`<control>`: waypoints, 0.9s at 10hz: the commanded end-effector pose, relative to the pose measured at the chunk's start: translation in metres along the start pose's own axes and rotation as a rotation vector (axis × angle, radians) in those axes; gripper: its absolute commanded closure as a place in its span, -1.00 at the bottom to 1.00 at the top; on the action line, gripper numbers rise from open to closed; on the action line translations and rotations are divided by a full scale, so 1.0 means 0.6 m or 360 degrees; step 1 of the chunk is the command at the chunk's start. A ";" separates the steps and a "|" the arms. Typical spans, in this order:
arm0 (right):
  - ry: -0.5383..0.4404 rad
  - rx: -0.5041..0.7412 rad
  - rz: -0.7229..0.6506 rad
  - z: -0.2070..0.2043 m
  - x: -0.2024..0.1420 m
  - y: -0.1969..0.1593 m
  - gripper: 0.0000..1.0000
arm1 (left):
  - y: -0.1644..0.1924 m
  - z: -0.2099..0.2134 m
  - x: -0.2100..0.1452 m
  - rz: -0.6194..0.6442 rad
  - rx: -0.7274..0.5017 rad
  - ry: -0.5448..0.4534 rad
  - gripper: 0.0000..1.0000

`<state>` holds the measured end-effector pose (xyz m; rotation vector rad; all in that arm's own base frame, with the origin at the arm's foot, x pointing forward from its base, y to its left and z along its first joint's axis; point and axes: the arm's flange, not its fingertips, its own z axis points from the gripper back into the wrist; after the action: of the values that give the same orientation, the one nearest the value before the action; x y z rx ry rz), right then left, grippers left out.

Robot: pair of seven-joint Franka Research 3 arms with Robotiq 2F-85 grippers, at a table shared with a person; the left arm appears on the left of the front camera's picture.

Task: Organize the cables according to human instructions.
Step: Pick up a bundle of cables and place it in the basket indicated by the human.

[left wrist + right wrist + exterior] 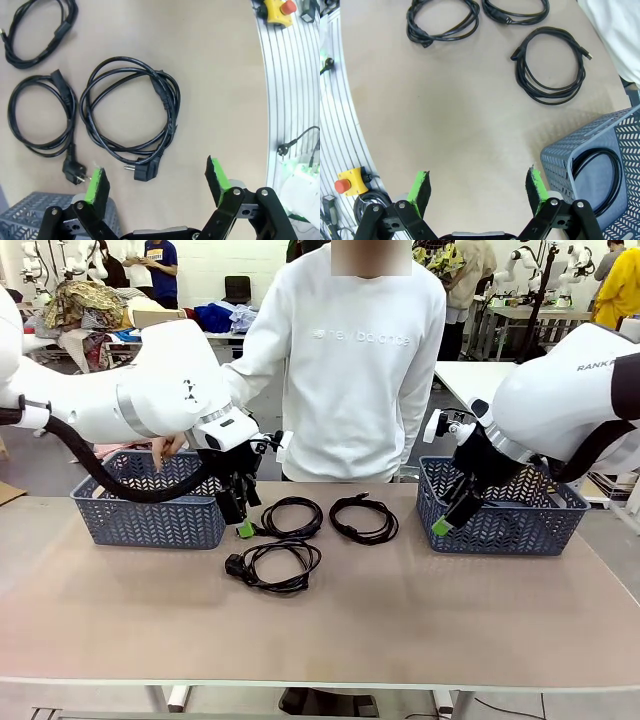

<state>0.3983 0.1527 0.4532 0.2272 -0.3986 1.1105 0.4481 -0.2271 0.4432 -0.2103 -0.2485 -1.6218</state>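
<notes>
On the beige tabletop (pixel 400 620), three coiled cables (pixel 383 534) are laid between the left basket (pixel 140 520) and the right basket (pixel 500 530), inside which a fourth cable (pixel 592 155) is seen, so sorting is judged partly done. A person's hand (pixel 165 447) is held at the left basket, perhaps pointing. The left tool (pixel 157 182) is spread wide and empty well above the table, near the front coil with the big plug, which must next be straddled. The right tool (pixel 477 185) is likewise spread wide, touching nothing.

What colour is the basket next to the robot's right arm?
The basket is blue-grey, with little holes all over. Front view shows it best.
</notes>
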 end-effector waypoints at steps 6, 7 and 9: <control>-0.0004 -0.0005 -0.0009 0.002 -0.001 -0.001 -1.00 | -0.014 -0.031 -0.006 -0.0088 -0.0012 0.0040 -1.00; -0.0004 -0.0005 -0.0009 0.002 -0.001 -0.001 -1.00 | -0.020 -0.046 -0.005 -0.0116 -0.0014 0.0070 -1.00; -0.0004 -0.0005 -0.0009 0.002 -0.001 -0.001 -1.00 | -0.034 -0.078 -0.002 -0.0203 -0.0018 0.0179 -1.00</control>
<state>0.3983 0.1527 0.4533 0.2272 -0.3987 1.1105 0.4316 -0.2391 0.4045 -0.1736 -0.1772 -1.7126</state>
